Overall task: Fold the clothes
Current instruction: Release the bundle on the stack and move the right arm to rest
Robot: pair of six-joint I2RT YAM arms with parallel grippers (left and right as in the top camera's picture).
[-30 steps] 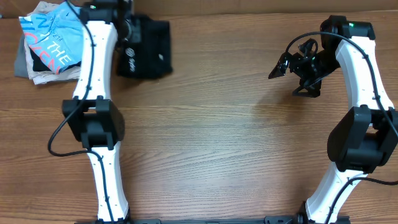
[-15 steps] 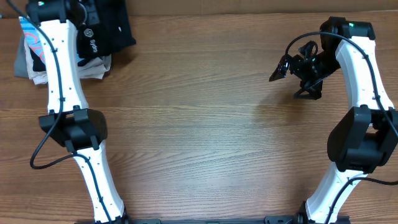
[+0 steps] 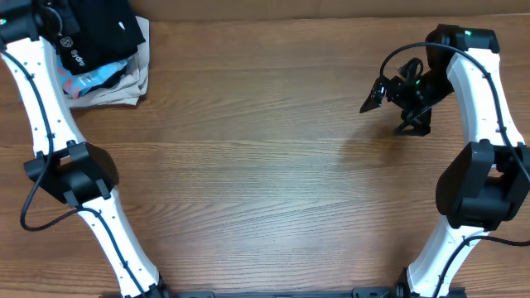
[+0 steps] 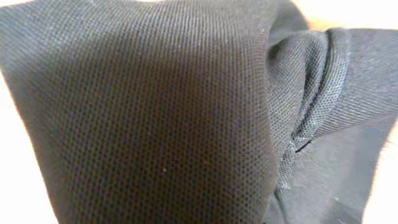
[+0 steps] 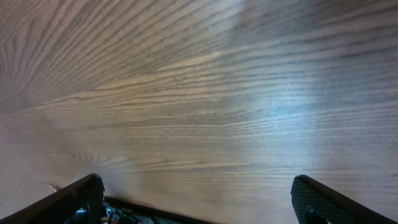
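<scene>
The black garment (image 3: 99, 33), with a small white logo, lies bunched at the table's far left corner on top of a pile of other clothes. My left gripper (image 3: 60, 18) is at its left edge, and its fingers are buried in the fabric. In the left wrist view the black mesh fabric (image 4: 155, 118) fills the frame and hides the jaws. My right gripper (image 3: 374, 91) hangs open and empty above bare table at the far right. Its two fingers stand wide apart in the right wrist view (image 5: 199, 190).
Under the black garment lies a light blue shirt (image 3: 93, 76) on beige and grey garments (image 3: 128, 87). The wooden table (image 3: 265, 165) spans the whole view. Both arm bases stand at the near edge.
My left arm has swung left, carrying the black garment from beside the pile onto the pile at the far left corner. The right arm has stayed in place.
</scene>
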